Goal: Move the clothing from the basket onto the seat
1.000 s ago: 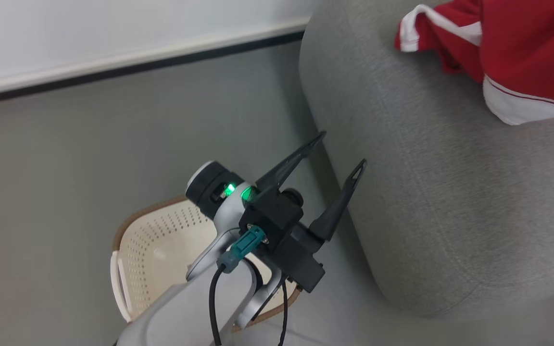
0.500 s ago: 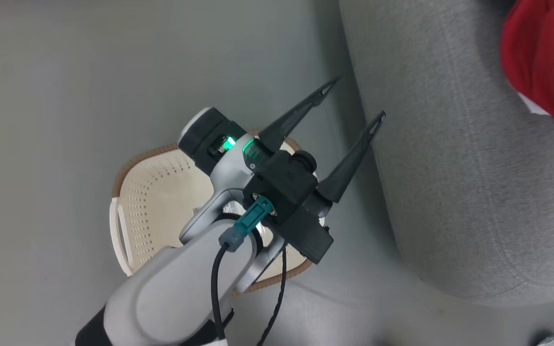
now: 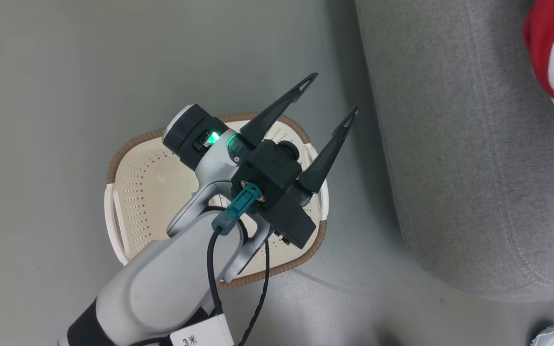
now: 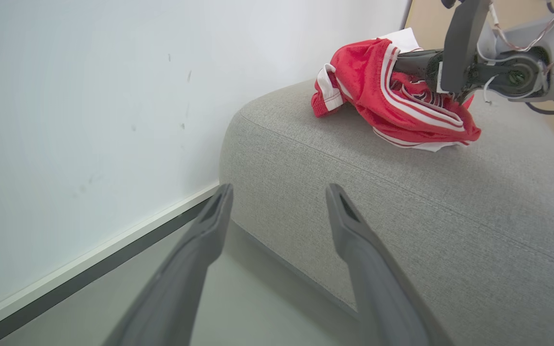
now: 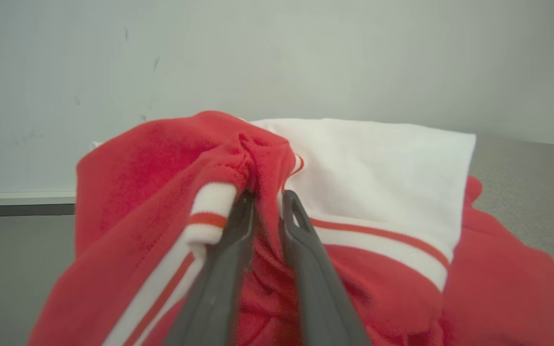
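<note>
Clothing (image 4: 392, 96): a red, white-striped heap lying on the seat (image 3: 450, 144), upper right of the left wrist view and at the right edge of the head view.
Right gripper (image 5: 269, 197): fingers narrowly apart with a red fold between the tips. I cannot tell whether the fold is pinched or let go.
Basket (image 3: 137, 192): centre-left of the head view. Its perforated walls show bare, and part of it is hidden.
Left gripper (image 3: 333, 93): spread wide and holding nothing, above the basket's right side.
Progress: the transfer looks nearly done. What likely remains is freeing the right fingers from the cloth and checking the hidden part of the basket.
</note>
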